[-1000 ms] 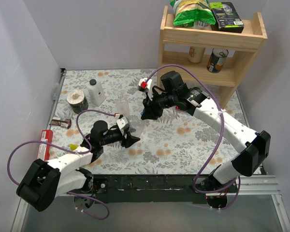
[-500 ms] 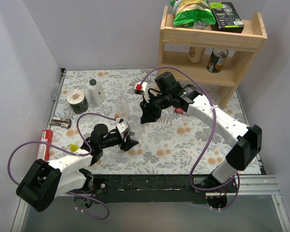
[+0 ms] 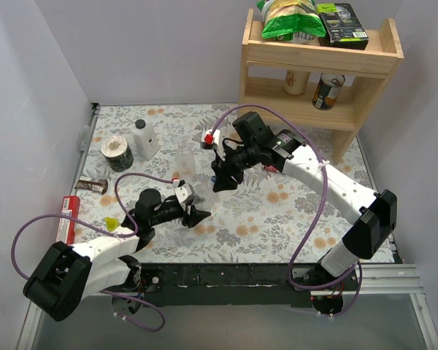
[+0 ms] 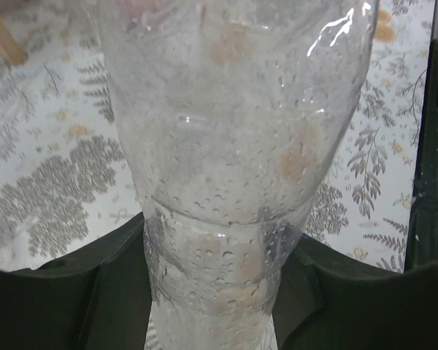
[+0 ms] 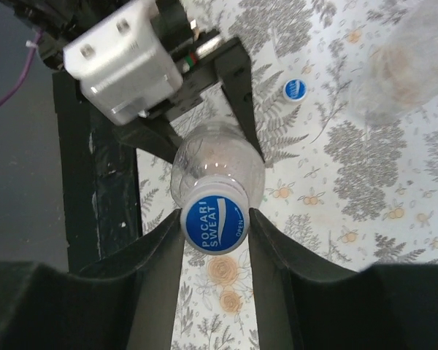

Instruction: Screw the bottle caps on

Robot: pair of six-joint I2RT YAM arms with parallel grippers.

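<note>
The flower-patterned worktop [image 3: 277, 219] carries a wooden shelf [image 3: 365, 95] at its far right corner, with snack bags on top and cans below, well apart from the work. Along the left side are a white bottle [image 3: 144, 138] with a black top, a round roll [image 3: 117, 152] just beside it, and a red box [image 3: 69, 211] at the edge; none of these is near the claws. The nearest neighbour is a wider bottle [image 3: 186, 162], clear and upright, just behind and to the left of the meeting point of the two arms, close to the right arm's reach but not touching it. The bottle [image 4: 233, 182] being worked on is clear, misted with droplets inside, and stands roughly upright near the middle of the worktop, its long axis up and down and its neck at the top. The left claw [image 3: 196, 213] comes in low from the near left and is clamped on the narrow lower body, one finger on each side. The right claw [image 5: 214, 235] comes down from above; its two fingers are opening around the blue cap [image 5: 214, 224], which sits on the neck with its printed face turned up toward the wrist camera. So the bottle lies between the two claws, held at the bottom and just let go at the top. A loose cap [image 5: 295, 90], also blue, lies flat on the worktop beyond the left claw, apart from both bottles.
</note>
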